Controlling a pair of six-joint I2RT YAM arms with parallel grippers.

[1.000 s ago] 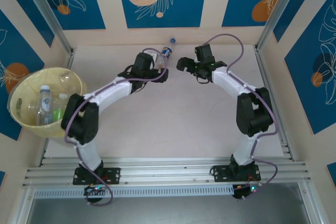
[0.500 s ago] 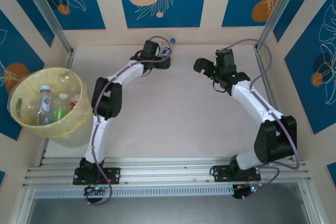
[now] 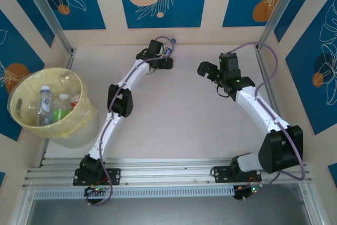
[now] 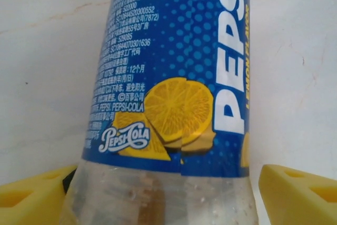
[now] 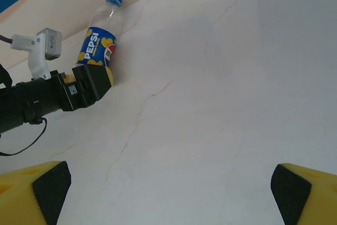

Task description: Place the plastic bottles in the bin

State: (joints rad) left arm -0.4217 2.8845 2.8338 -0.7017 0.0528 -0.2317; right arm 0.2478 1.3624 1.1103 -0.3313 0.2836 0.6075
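The left fingers [image 3: 164, 56] are reaching out to the far edge of the table [image 3: 174, 125] and are straddling the plastic bottle [image 4: 174, 77], which is lying there on its side. In the left wrist view the bottle's clear lower body is sitting right between the two yellow tips, and its blue lemon-printed label is running away beyond them. One yellow finger [image 4: 31, 196] is meeting the bottle's wall, though I cannot tell whether it is pressing on it or only tucking behind it. The other finger [image 4: 300, 193] is standing just beside the bottle, with a thin strip of table showing in the gap. So these fingers are standing open around the bottle rather than clamping it, and the bottle is resting on the table.

The right fingers [image 3: 206, 69] are hovering well apart from that bottle, spread wide and holding nothing. In the right wrist view bare table is showing between their two yellow tips. The bottle is lying far ahead of them and off to one side, its blue cap pointing toward the back wall and the left fingers sitting at its base.

The bin [image 3: 84, 122] is standing well away from both sets of fingers, at the table's side edge. Several other plastic bottles [image 3: 45, 104] are lying inside it.
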